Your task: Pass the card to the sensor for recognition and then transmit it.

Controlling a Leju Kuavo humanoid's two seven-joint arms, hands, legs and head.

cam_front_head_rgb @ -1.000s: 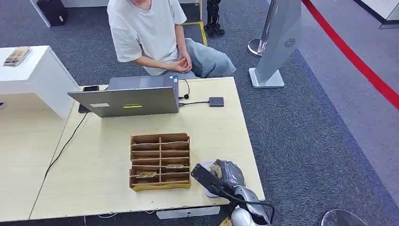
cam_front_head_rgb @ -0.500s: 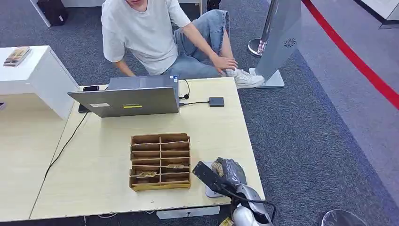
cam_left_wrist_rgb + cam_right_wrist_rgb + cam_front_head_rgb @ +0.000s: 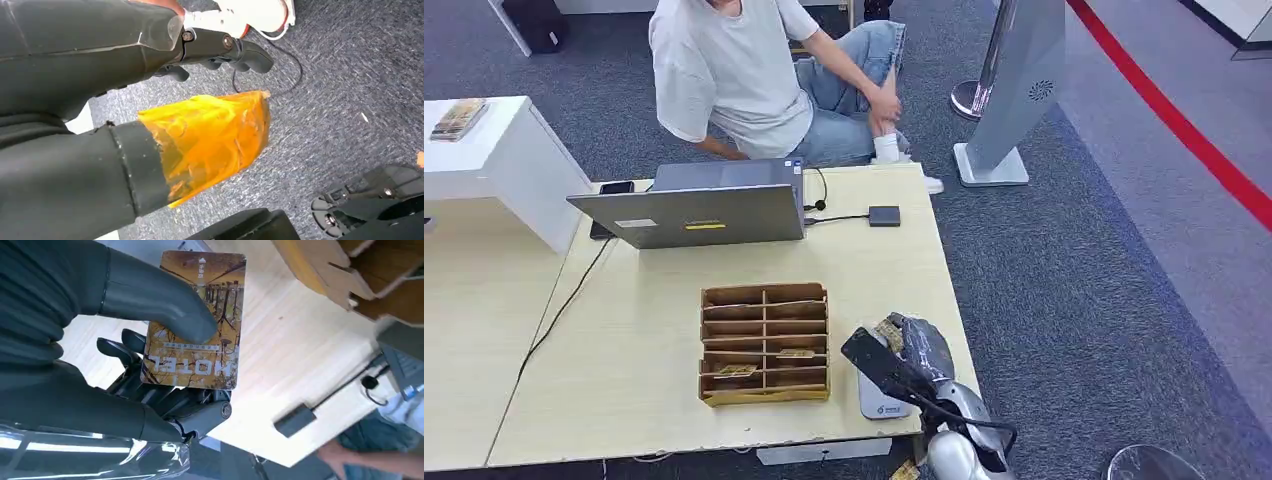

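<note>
The hotel key card (image 3: 196, 322) is pinched by the right hand (image 3: 911, 352) above the grey card reader (image 3: 880, 398) at the table's (image 3: 644, 330) near right corner. It has already been held at the reader and is now being lifted away. The left hand (image 3: 220, 47) holds nothing, its fingers open.

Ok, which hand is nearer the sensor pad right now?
Right. The right hand holds the card just above the sensor pad at the table's near right corner. The left hand hangs over the carpet, away from the table.
</note>
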